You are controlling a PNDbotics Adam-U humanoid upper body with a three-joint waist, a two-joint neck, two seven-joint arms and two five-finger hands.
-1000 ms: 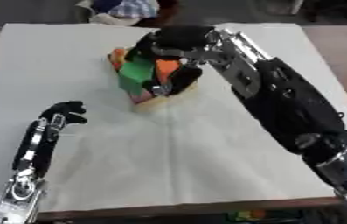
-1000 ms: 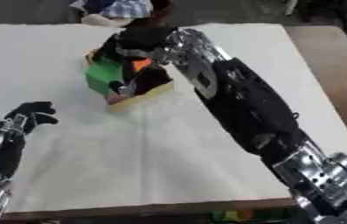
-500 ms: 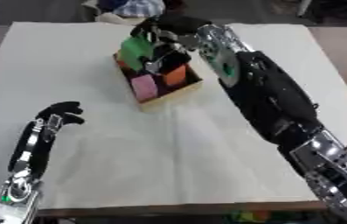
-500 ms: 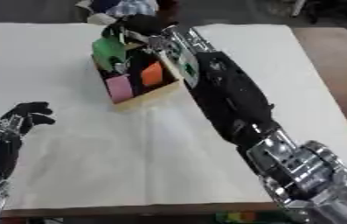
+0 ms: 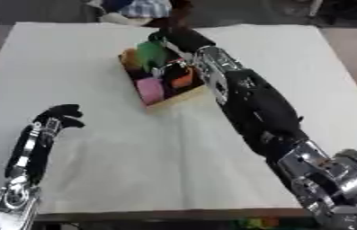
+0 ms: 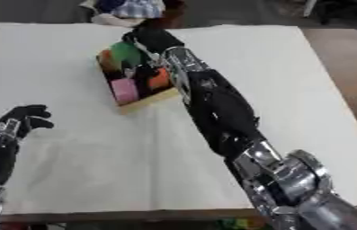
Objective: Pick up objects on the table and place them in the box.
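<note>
The right arm stretches far out across the white table [image 5: 87,148], reaching diagonally up to the box [image 5: 162,96]. The right hand [image 5: 171,39] sits over the box's far end, just above a green object [image 5: 153,53]; its fingers are too blurred to tell whether they are spread or closed on anything. The left hand [image 5: 58,117] hovers well short of the box, over the near left of the table, palm down with its fingers curled and holding nothing. No writing or label can be read anywhere. Inside the box a pink block [image 5: 149,88] lies at the near end, an orange piece [image 5: 183,80] beside it to the right, and another orange bit [image 5: 131,57] at the far left by the green object.
</note>
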